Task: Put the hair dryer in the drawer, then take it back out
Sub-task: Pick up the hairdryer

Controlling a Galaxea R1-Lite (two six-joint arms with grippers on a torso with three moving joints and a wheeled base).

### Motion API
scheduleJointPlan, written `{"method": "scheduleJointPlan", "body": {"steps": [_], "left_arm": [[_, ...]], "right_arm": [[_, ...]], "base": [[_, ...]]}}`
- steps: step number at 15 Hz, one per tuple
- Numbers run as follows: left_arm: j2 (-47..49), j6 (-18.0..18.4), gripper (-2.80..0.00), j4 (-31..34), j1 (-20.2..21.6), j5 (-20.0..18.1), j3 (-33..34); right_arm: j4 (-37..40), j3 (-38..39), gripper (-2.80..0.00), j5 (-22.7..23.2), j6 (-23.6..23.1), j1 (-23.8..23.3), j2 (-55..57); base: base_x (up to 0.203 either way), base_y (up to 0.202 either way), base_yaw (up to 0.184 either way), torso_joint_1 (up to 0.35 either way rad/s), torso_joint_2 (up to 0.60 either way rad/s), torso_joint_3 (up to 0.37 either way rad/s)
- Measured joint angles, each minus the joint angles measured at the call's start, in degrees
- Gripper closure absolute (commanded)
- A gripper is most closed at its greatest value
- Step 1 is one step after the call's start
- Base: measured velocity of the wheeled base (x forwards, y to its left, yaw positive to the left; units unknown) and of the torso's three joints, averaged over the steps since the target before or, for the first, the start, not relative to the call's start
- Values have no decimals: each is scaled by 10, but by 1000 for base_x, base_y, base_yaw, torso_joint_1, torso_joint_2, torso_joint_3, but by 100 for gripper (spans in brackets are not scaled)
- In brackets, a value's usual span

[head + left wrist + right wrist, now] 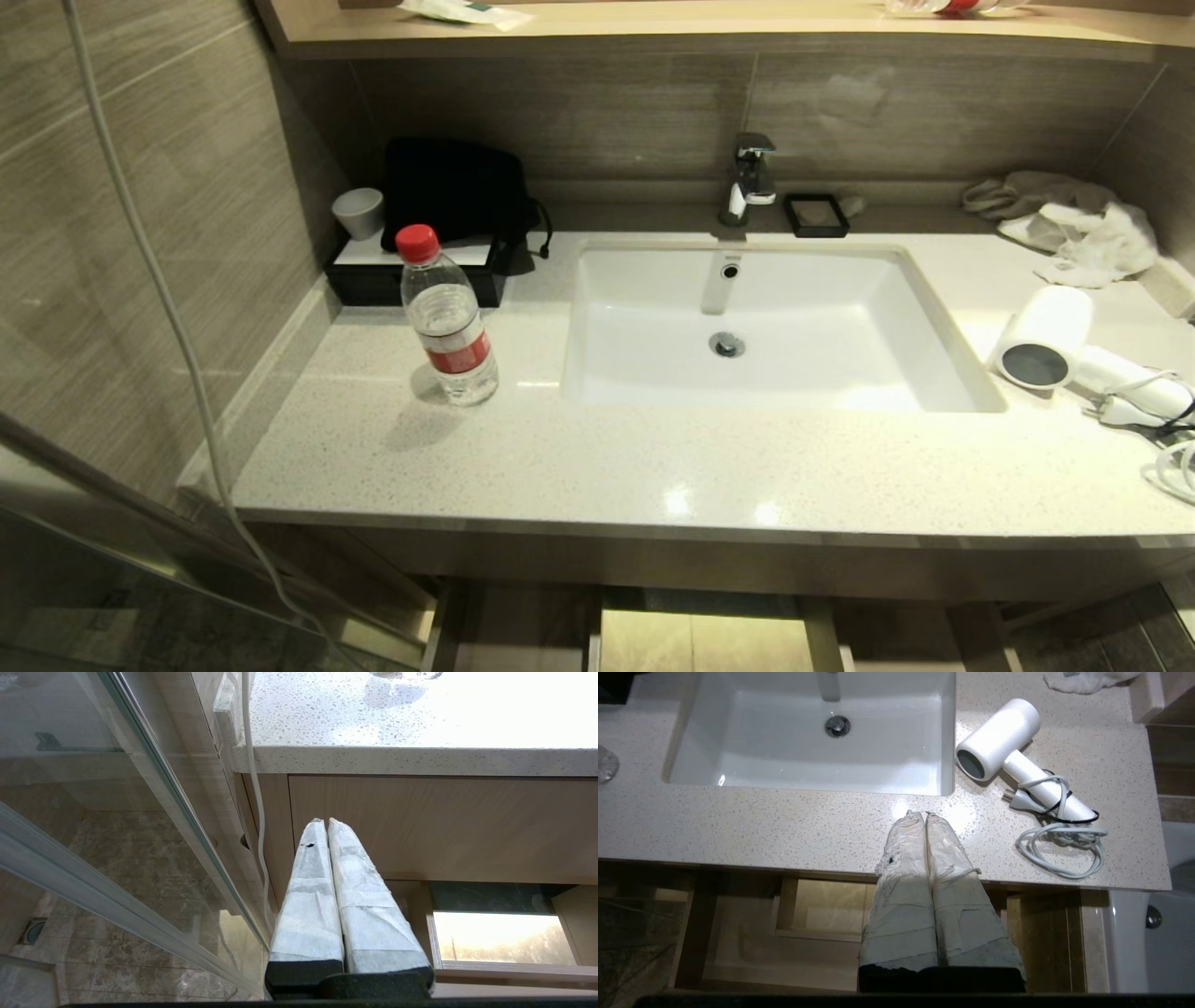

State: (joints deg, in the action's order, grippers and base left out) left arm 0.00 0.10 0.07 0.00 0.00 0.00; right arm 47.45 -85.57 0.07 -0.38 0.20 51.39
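— Hair dryer lies untouched on the counter, right edge of the head view, beside the sink. Drawer already open below.

— Right tool hovers shut; it likely must open to grasp. Its wrist view best shows the coiled cord. Left tool, shut, faces the cabinet.

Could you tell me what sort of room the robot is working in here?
Most likely a hotel bathroom: a sink with chrome faucet set in a speckled vanity countertop, and a hair dryer.
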Motion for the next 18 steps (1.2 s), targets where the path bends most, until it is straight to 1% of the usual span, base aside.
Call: {"method": "scheduleJointPlan", "body": {"steps": [2,3,4,5,6,7,8,10,11,12,13,14,15,16,17,18], "left_arm": [[0,0,0,0,0,0,0],[0,0,0,0,0,0,0],[0,0,0,0,0,0,0],[0,0,0,0,0,0,0],[0,0,0,0,0,0,0],[0,0,0,0,0,0,0],[0,0,0,0,0,0,0],[0,0,0,0,0,0,0],[0,0,0,0,0,0,0],[0,0,0,0,0,0,0],[0,0,0,0,0,0,0],[0,0,0,0,0,0,0],[0,0,0,0,0,0,0],[0,0,0,0,0,0,0],[0,0,0,0,0,0,0],[0,0,0,0,0,0,0]], "right_arm": [[46,-78,0,12,-9,-16,96],[61,-100,0,32,-16,-38,135],[73,-115,0,51,-29,-72,172],[81,-126,0,62,-53,-108,205],[86,-134,0,69,-90,-138,239],[89,-140,0,73,-129,-166,273],[89,-146,0,74,-153,-184,303],[82,-165,0,65,-199,-218,360],[77,-172,0,56,-237,-234,382],[69,-181,0,43,-285,-249,403],[57,-196,0,22,-345,-260,426],[44,-208,0,4,-382,-266,443],[33,-220,0,-8,-410,-270,460],[25,-228,0,-11,-418,-272,475],[13,-231,-134,-9,-423,-273,486],[2,-231,-280,-8,-437,-273,494]], "base": [[0,0,0,0,0,0],[0,0,0,0,0,0],[0,0,0,0,0,0],[0,0,0,0,0,0],[0,0,0,0,0,0],[0,0,0,0,0,0],[0,0,0,0,0,0],[0,0,0,0,0,0],[0,0,0,0,0,0],[0,0,0,0,0,0],[0,0,0,0,0,0],[0,0,0,0,0,0],[0,0,0,0,0,0],[0,0,0,0,0,0],[0,0,0,0,0,0],[0,0,0,0,0,0]]}}
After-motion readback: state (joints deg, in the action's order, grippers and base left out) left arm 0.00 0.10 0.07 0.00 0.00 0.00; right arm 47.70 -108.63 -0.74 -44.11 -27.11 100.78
